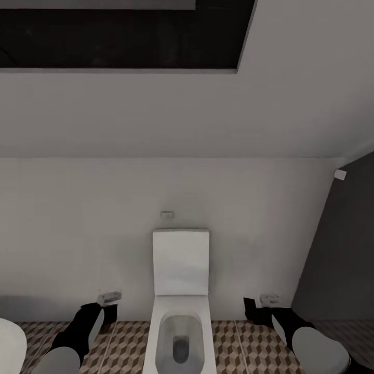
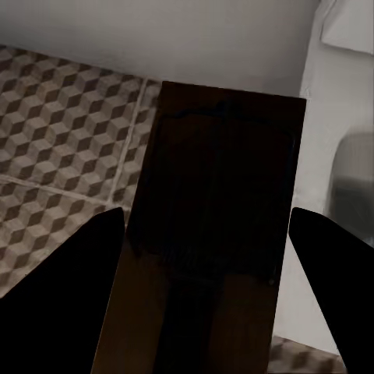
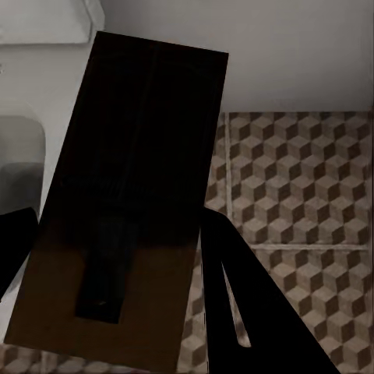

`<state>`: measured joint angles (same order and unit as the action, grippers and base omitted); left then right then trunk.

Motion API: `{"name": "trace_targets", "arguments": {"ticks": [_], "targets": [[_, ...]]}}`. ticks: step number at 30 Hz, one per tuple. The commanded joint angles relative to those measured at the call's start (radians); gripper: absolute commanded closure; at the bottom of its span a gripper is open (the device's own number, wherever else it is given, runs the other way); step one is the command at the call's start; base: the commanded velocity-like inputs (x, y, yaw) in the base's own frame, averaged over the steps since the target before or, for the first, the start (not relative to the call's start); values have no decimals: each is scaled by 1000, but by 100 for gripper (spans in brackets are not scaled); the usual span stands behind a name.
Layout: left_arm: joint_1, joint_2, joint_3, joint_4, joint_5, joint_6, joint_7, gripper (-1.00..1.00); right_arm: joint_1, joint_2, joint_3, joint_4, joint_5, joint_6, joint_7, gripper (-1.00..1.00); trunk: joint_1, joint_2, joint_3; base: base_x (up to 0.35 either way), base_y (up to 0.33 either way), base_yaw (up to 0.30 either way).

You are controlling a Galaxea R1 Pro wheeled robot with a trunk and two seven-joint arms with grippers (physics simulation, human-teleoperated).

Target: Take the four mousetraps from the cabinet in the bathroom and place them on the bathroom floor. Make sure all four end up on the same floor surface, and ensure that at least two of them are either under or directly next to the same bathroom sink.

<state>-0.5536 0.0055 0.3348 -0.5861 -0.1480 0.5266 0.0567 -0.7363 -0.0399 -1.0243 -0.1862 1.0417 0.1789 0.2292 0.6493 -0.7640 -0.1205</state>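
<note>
In the left wrist view a mousetrap (image 2: 214, 234), a dark brown board with a dark metal bar, lies between the two black fingers (image 2: 70, 296) of my left gripper (image 2: 206, 214), which is shut on it. My right gripper (image 3: 117, 218) is likewise shut on a second mousetrap (image 3: 132, 195). Both hang above the bathroom floor (image 2: 62, 117) with its cube-pattern tiles (image 3: 296, 171). In the head view my left gripper (image 1: 104, 306) and right gripper (image 1: 257, 306) flank a white toilet. The cabinet and the bathroom sink are out of view.
A white toilet (image 1: 181, 291) stands against the pale wall straight ahead, between my arms. A dark grey panel (image 1: 337, 249) rises at the right. A white rounded edge (image 1: 8, 348) shows at the lower left. Tiled floor (image 1: 124, 343) lies on both sides of the toilet.
</note>
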Motion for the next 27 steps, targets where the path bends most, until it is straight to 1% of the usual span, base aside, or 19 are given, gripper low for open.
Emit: {"name": "trace_targets", "arguments": {"ticks": [1, 2, 3, 7, 9, 12, 14, 24, 27], "targets": [[0, 0, 0, 0, 1, 21, 0, 100, 0, 0, 0, 0, -3, -7, 2, 100, 0, 0, 0, 0, 0, 0], [0, 0, 1, 0, 1, 58, -1, 100, 0, -1, 0, -1, -2, -21, 2, 100, 0, 0, 0, 0, 0, 0], [0, -1, 1, 0, 2, 73, -1, 100, 0, -1, 0, -1, -2, -27, 1, 100, 0, 0, 0, 0, 0, 0], [0, -4, 1, 8, 4, 103, -5, 100, 0, -1, 0, -1, -1, -36, 1, 100, 0, 0, 0, 0, 0, 0], [0, -5, 1, 22, 5, 106, -16, 100, 0, -2, 0, -1, -1, -38, 1, 100, 0, 0, 0, 0, 0, 0], [0, -2, 1, 46, 4, 110, -61, 100, 0, -2, 0, -1, 0, -48, 1, 100, 0, 0, 0, 0, 0, 0], [-1, -2, 1, 53, 3, 111, -81, 100, 0, -2, 0, -1, 0, -56, 1, 100, 0, 0, 0, 0, 0, 0], [-2, -14, 1, 51, 1, 109, -87, 100, 0, -2, 0, 0, 0, -64, 1, 100, 0, 0, 0, 0, 0, 0], [-2, -16, 1, 50, 2, 108, -86, 100, 0, -3, 0, 0, -4, -93, 2, 100, 0, 0, 0, 0, 0, 0]]}}
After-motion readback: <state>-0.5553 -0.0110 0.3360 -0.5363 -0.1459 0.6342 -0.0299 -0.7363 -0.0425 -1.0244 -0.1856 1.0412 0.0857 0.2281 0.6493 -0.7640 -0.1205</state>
